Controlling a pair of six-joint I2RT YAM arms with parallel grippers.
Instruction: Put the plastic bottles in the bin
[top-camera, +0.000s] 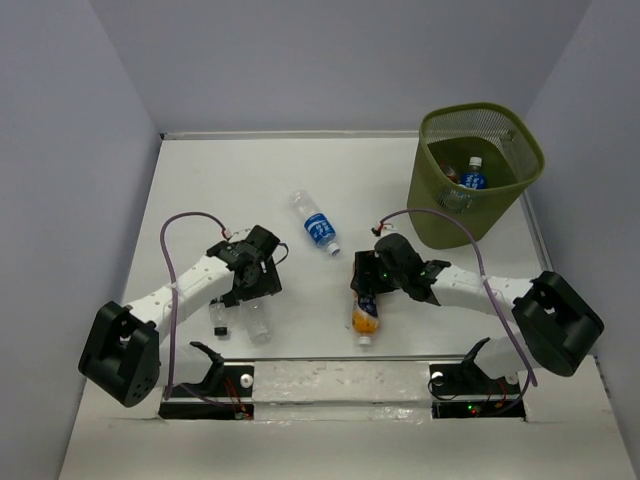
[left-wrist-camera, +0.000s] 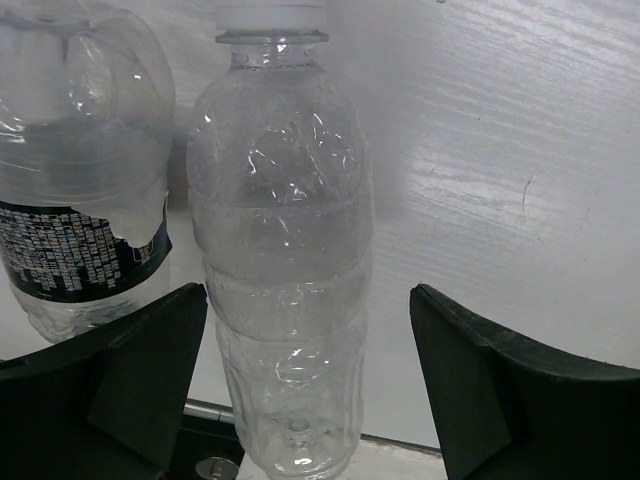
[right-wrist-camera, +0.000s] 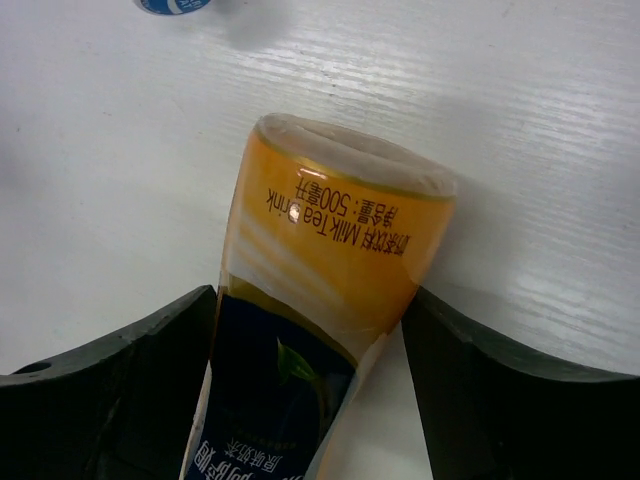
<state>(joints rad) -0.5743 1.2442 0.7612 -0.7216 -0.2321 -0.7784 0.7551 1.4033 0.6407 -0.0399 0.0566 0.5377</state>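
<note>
1. White tabletop (top-camera: 200, 190), grey walls; olive-green wire-mesh bin (top-camera: 478, 180) far right holds some bottles.
2. Left gripper (left-wrist-camera: 305, 385) is spread around clear unlabelled plastic bottle (left-wrist-camera: 282, 270); dark-labelled clear bottle (left-wrist-camera: 80, 170) lies alongside and could be knocked.
3. Right gripper (right-wrist-camera: 310, 395) is closing around orange milk-tea bottle (right-wrist-camera: 330, 290); the rounded body may slip out.

Both arms have white link shells with black joint housings and black base blocks. A thin purple cable (top-camera: 172, 262) loops along each arm. The left gripper (left-wrist-camera: 310, 385) and right gripper (right-wrist-camera: 310, 375) have matte black, wedge-shaped fingers.
</note>
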